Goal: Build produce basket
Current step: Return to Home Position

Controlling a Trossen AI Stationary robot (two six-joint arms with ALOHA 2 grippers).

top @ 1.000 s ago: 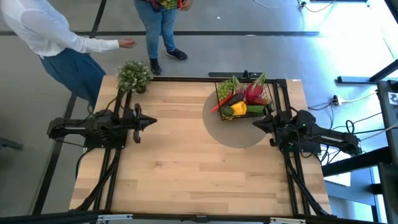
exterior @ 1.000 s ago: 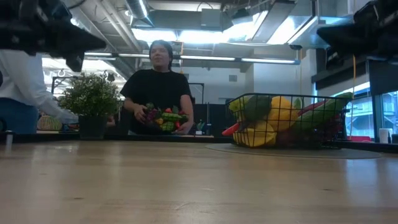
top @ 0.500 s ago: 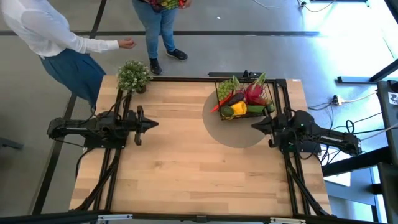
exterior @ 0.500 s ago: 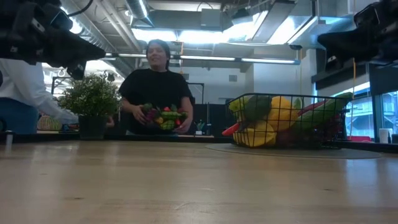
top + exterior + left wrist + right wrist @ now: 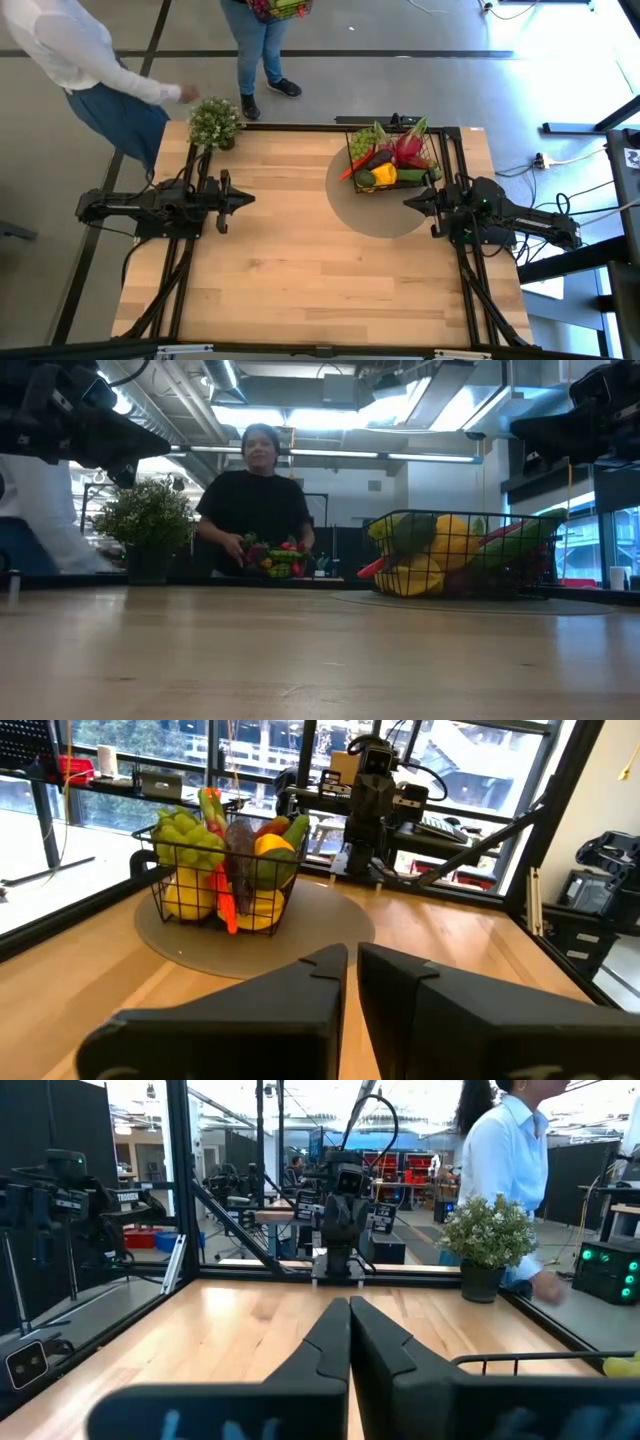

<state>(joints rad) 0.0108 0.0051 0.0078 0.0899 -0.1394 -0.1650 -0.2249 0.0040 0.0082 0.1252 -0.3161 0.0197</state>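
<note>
The black wire basket [image 5: 437,150] stands on a round grey mat [image 5: 380,218] at the table's far right. It is filled with produce [image 5: 388,160]: green grapes, a pink dragon fruit, yellow pieces, a dark eggplant and an orange carrot that pokes out through the mesh. In the low view the basket [image 5: 400,518] is heaped to its rim. My right gripper [image 5: 408,200] hovers level just on the near side of the basket, shut and holding nothing. My left gripper [image 5: 250,199] hovers level over the table's left side, far from the basket, shut but for a thin slit [image 5: 352,960], with nothing between its fingers.
A small potted plant [image 5: 215,122] stands at the table's far left corner. Behind the far edge, a person in white [image 5: 70,50] reaches toward the plant, and a person in black [image 5: 258,500] holds a bunch of toy produce [image 5: 272,555]. Bare wood lies between the arms.
Both arms have sunk slightly. The hand of the person in white has moved closer to the potted plant. The person in black has shifted a little with the bunch of produce.
</note>
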